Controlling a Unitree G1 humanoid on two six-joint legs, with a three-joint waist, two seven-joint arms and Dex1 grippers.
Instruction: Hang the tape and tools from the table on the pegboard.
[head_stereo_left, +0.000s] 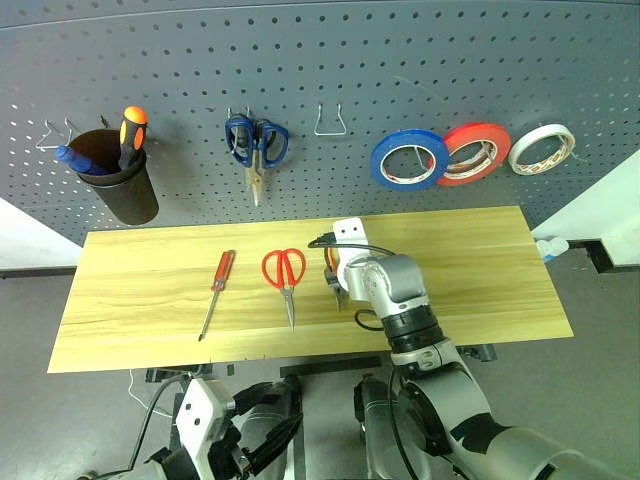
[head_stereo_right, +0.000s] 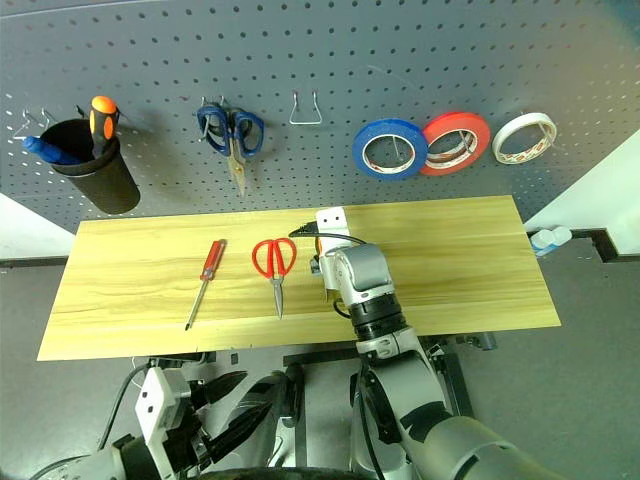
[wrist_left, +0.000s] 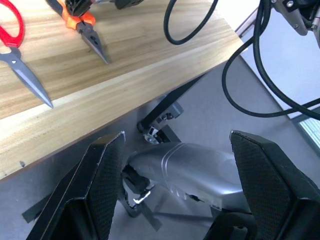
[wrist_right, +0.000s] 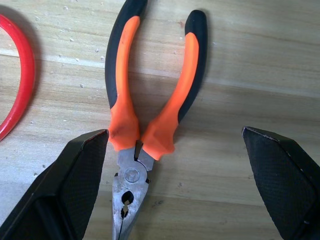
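Right wrist view: pliers (wrist_right: 145, 115) flat on table (wrist_right: 260, 60), between fingers of wide-open, empty right claw (wrist_right: 175, 185).

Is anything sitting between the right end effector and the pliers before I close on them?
Nothing visible does. The right end effector is open over the pliers, its fingers either side of the joint, with bare table around. The red scissors lie apart to one side.
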